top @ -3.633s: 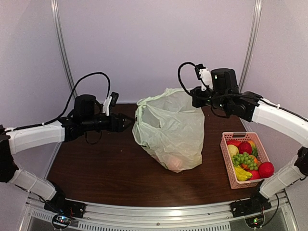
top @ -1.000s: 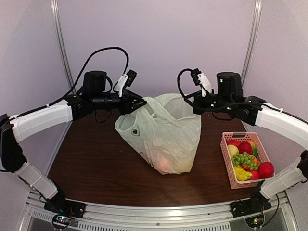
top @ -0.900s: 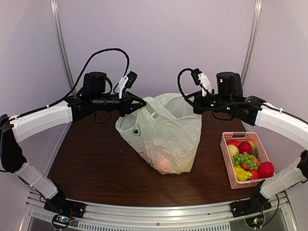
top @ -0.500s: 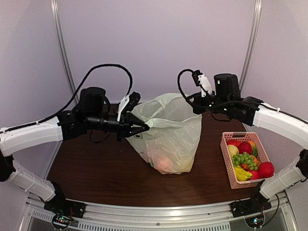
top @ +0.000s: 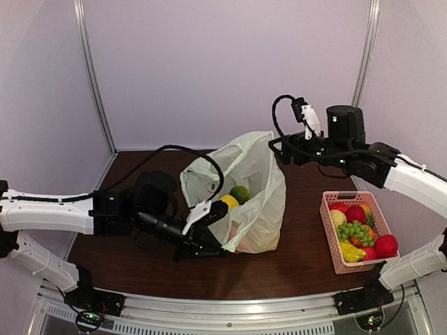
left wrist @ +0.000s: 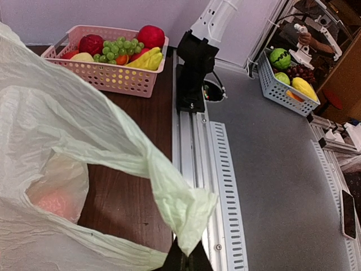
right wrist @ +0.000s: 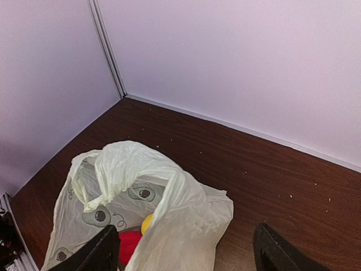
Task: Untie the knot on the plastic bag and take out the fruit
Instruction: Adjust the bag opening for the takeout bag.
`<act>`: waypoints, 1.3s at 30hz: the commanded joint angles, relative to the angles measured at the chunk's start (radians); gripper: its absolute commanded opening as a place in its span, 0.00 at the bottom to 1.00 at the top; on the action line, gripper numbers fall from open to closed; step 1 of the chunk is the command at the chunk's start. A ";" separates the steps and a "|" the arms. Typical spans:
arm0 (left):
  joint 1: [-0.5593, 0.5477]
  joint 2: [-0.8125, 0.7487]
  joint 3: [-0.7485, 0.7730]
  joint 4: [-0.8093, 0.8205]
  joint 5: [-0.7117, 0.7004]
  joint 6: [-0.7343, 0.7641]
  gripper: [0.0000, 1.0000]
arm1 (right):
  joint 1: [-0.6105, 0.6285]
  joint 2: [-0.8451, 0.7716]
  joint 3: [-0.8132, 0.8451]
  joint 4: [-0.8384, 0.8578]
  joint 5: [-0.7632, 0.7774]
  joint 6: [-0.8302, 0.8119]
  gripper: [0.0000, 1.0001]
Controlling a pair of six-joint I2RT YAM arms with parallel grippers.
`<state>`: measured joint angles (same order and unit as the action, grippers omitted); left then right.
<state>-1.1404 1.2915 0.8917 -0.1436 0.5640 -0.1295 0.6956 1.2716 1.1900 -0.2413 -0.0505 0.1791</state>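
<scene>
Left gripper (left wrist: 185, 257) moved toward the front, clamped on plastic bag (top: 262, 174), right gripper (right wrist: 189, 248) released, spread wide

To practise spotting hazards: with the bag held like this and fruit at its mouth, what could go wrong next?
1. Only the left gripper grips the plastic bag, by one stretched handle; the thin plastic may tear or slip free.
2. The bag is tipped, so the yellow fruit at its mouth could roll onto the table.
3. The right gripper is open, holding nothing; the far side may sag shut.
</scene>
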 commanded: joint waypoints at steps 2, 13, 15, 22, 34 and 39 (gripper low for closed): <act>-0.023 0.031 -0.010 0.036 -0.004 -0.027 0.00 | 0.087 -0.123 -0.006 -0.050 -0.010 -0.033 0.83; -0.053 0.084 -0.012 0.065 -0.003 -0.045 0.00 | 0.318 0.091 0.084 -0.099 0.033 -0.018 0.68; -0.059 0.084 -0.015 0.065 -0.004 -0.051 0.00 | 0.330 0.154 0.107 -0.118 0.064 -0.009 0.67; -0.104 0.074 -0.029 0.055 -0.037 -0.058 0.00 | 0.332 0.336 0.189 -0.193 0.163 0.044 0.71; -0.123 -0.017 -0.042 0.060 -0.190 -0.084 0.22 | 0.337 0.358 0.025 -0.290 0.115 0.151 0.82; -0.123 -0.099 -0.047 0.049 -0.421 -0.158 0.65 | 0.378 0.230 -0.139 -0.248 0.015 0.210 0.76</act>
<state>-1.2606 1.2625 0.8482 -0.1268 0.3508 -0.2283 1.0405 1.6054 1.1446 -0.4816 0.0532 0.3222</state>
